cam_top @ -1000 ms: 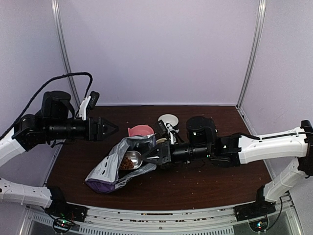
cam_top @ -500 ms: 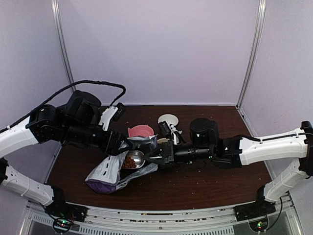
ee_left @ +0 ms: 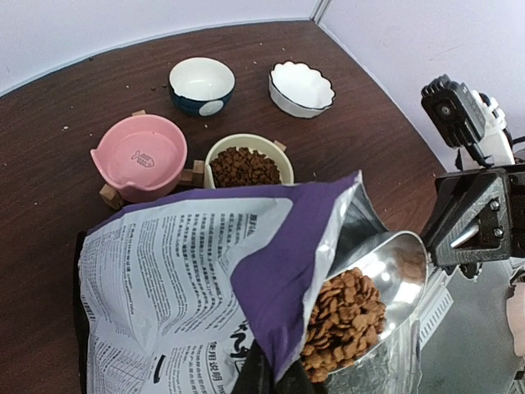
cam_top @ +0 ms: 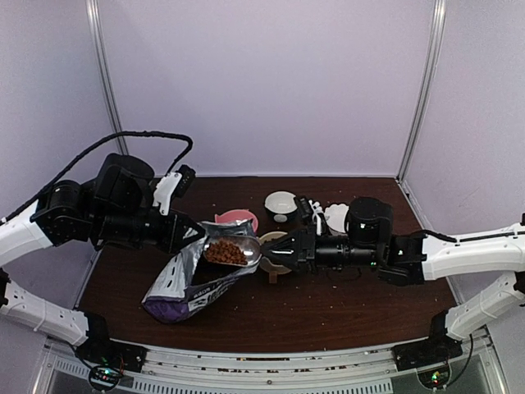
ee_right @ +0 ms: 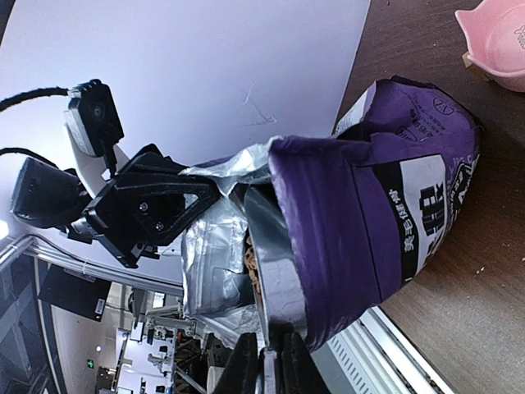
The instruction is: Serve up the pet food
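Left fingers pinch the puppy food bag open, right fingers clamp the metal scoop; lift its kibble out level toward the twelve-o'clock bowls.

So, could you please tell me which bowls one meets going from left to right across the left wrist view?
The pink fish-marked bowl → dark blue bowl → cream bowl holding pet food → white scalloped bowl.
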You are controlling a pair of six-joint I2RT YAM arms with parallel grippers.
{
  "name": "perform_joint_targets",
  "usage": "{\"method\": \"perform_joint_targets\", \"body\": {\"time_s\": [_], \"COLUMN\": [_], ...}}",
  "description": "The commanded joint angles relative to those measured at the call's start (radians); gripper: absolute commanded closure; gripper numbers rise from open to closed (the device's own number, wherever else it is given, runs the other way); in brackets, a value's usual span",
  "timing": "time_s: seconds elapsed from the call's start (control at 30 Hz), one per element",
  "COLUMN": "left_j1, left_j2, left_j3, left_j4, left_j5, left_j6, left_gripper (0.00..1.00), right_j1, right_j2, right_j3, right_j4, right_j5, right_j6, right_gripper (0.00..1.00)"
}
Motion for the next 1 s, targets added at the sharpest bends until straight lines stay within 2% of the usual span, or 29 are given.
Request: {"method": "perform_joint_targets", "body": {"time_s": [0.0,0.23,0.43,0.53,0.73,0.97], "left_j1": [0.006,0.007,0.029,0.1,0.268,0.371], "left_j2": [-0.046,-0.036,-0.002,0.011,-0.065,-0.129], "left_j3": [-0.018,-0.003,0.012,0.011,-0.091,-0.123], "left_j4": [0.093,0.111,0.11,0.075,0.11,0.046], "left_j5": [-0.102,-0.126,-0.149,-0.171,-0.084,-0.094], "left_j6": [-0.022,-0.027,-0.029,-0.033,-0.015,0.032], "left_gripper": [1.0,1.0,1.0,1.0,1.0,1.0], "right_j1": [-0.018,-0.028,-0.029,-0.039,-0.109,-0.214], "right_j2": [-0.067,-0.123,-0.162,-0.194,-0.279,-0.27], "right_j3": [-0.071,-0.113,-0.079,-0.069,-0.05,-0.038], "right_j4": [0.093,0.162,0.085,0.058,-0.06,-0.11], "right_j5": [0.012,-0.025,-0.004,0.018,0.089,0.124], "right_j6": [0.09,0.119,0.072,0.064,0.019,0.0], "right_gripper": [1.0,1.0,1.0,1.0,1.0,1.0]}}
